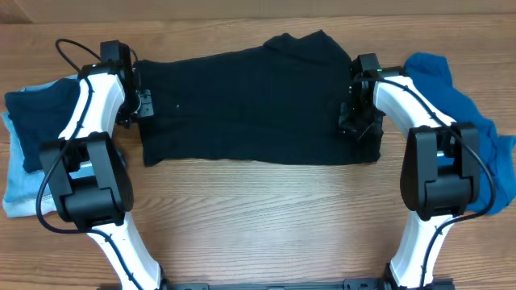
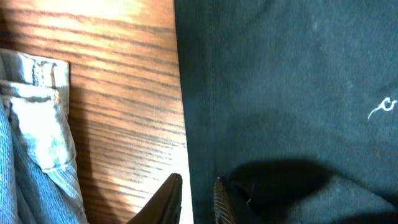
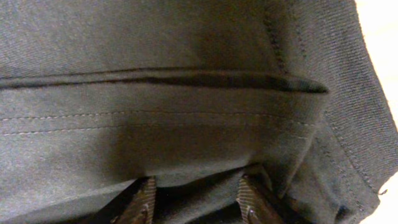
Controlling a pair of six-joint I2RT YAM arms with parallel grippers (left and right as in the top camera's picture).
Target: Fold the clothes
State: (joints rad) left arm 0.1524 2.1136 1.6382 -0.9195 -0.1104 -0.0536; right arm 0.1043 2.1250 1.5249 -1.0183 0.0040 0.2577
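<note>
A large black shirt [image 1: 250,105] lies spread flat across the far middle of the table. My left gripper [image 1: 145,105] is at its left edge. In the left wrist view the black shirt [image 2: 280,93] fills the right side, and the left gripper [image 2: 197,180] stands slightly open, its jaws either side of the hem. My right gripper [image 1: 353,121] is low over the shirt's right end. In the right wrist view the right gripper [image 3: 196,180] is open, with a stitched fold of the shirt [image 3: 186,93] just beyond its tips.
A teal-blue garment [image 1: 468,121] lies bunched at the right, partly under the right arm. At the left, a dark blue garment [image 1: 36,121] rests on light-blue denim jeans [image 1: 20,185], also the jeans [image 2: 31,124] in the left wrist view. Bare wooden table [image 1: 258,217] runs along the front.
</note>
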